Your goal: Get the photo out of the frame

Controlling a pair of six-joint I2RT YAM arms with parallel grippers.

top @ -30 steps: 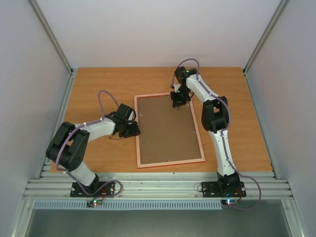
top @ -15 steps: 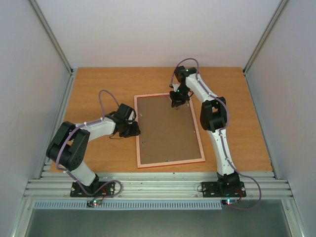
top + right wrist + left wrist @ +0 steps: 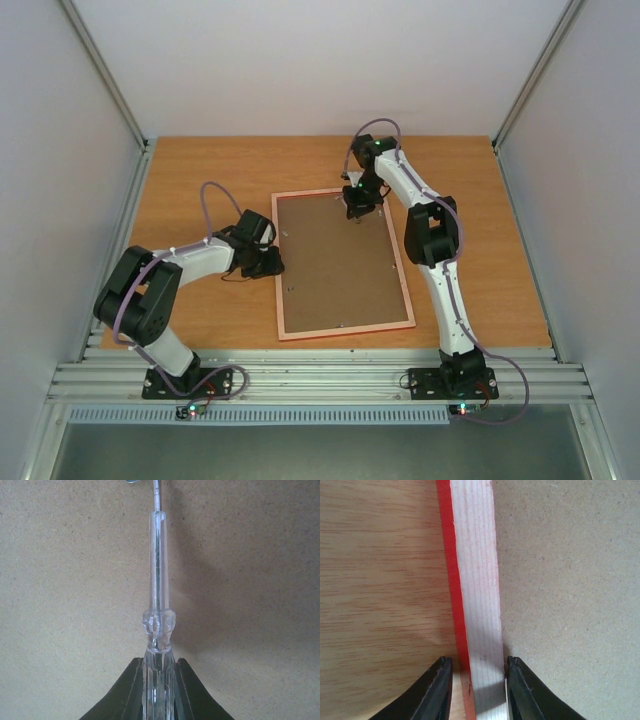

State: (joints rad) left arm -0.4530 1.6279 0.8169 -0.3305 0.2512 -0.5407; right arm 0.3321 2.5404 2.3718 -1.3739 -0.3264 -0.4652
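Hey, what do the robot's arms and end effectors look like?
The left arm and right arm have white links, black joints and black bases. A thin purplish cable loops along each. The left end effector and right end effector have black tapered fingers.

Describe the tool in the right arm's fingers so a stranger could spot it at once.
On the wooden table lies the red-edged frame, face down, its brown backing board up. Near the board's far edge the right fingers pinch a slim tool. It alone is clear plastic, with a thin metal tip.
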